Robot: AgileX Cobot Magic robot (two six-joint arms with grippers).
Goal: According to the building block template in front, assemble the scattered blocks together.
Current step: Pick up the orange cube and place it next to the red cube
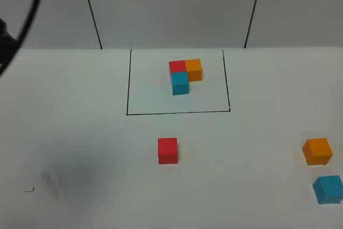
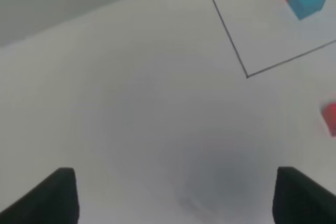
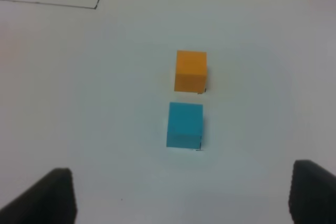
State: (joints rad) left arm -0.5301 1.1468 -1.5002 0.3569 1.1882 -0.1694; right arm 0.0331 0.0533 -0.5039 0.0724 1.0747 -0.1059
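The template sits inside a thin black rectangle [image 1: 127, 87]: red cube [image 1: 177, 66] and orange cube [image 1: 194, 69] in a row, blue cube [image 1: 180, 83] below the red. The scattered red cube [image 1: 167, 150] lies in front of the frame. The scattered orange cube [image 1: 317, 151] and blue cube [image 1: 328, 189] lie at the right edge. Neither gripper shows in the exterior view. My left gripper [image 2: 176, 198] is open and empty over bare table, with the red cube [image 2: 331, 116] off to one side. My right gripper [image 3: 181, 195] is open and empty, just short of the blue cube [image 3: 185, 125] and the orange cube [image 3: 190, 70].
A black cable [image 1: 32, 9] hangs at the top left of the exterior view. A grey wall with black seams [image 1: 92, 12] stands behind the white table. A soft shadow [image 1: 69, 175] lies on the table at the front left.
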